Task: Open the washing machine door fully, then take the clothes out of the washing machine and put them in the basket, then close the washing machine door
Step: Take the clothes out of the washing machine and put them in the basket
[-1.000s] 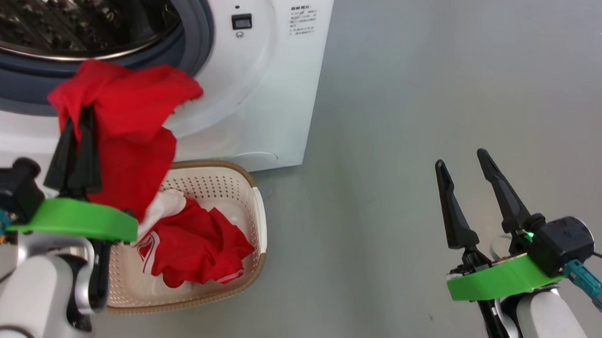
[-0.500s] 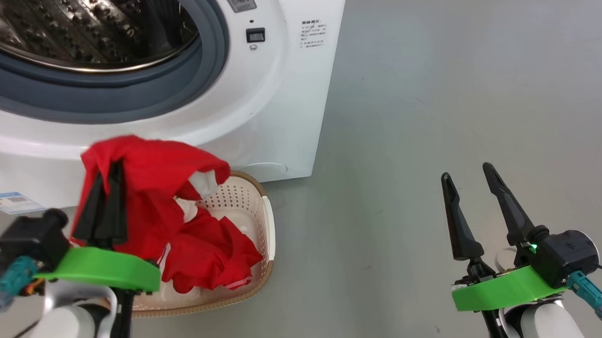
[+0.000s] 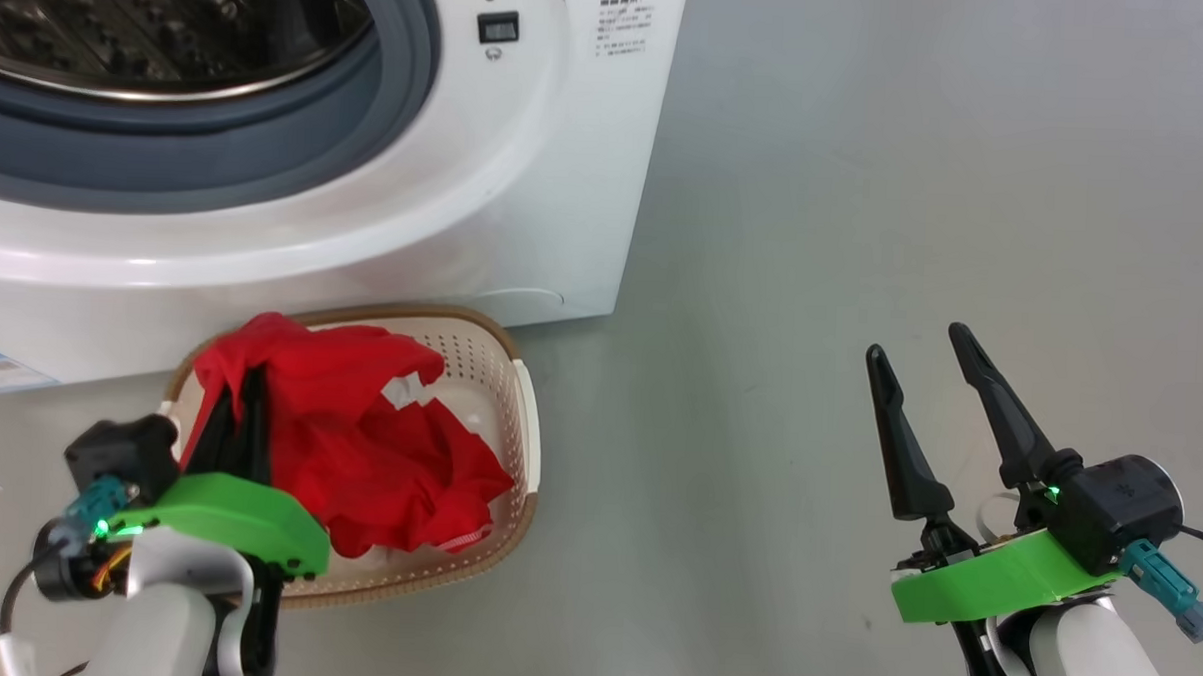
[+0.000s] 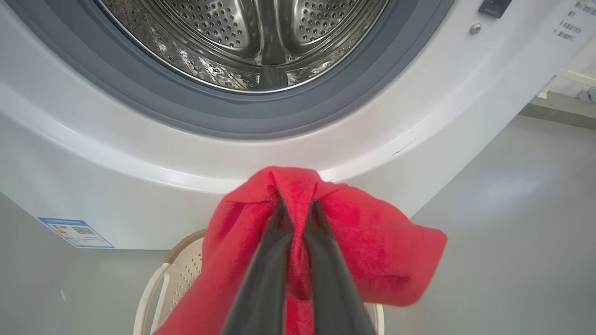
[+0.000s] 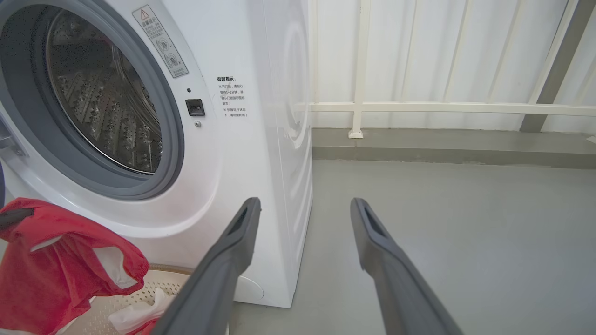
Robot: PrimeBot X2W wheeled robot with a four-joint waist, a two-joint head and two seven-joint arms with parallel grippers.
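Over basket [image 3: 518, 425], just in front of washer [image 3: 527, 175]: left gripper [image 3: 244, 406] pinching red garment [image 3: 358, 440], cloth already draping straight down into basket. Right gripper [image 3: 925, 389] spread, empty, well apart to the right. Drum [image 4: 251, 42] looks empty. Blue label [image 4: 77, 231] and panel print [image 5: 233, 97] too small to read.

Red cloth clothes [image 3: 358, 440], perforated plastic basket [image 3: 481, 364], glossy washing machine [image 3: 526, 195].

One washing machine [image 3: 527, 175], one basket [image 3: 514, 415], two claws — left claw [image 3: 244, 406], right claw [image 3: 921, 369] — and a heap of red clothes [image 3: 377, 450], two at least.
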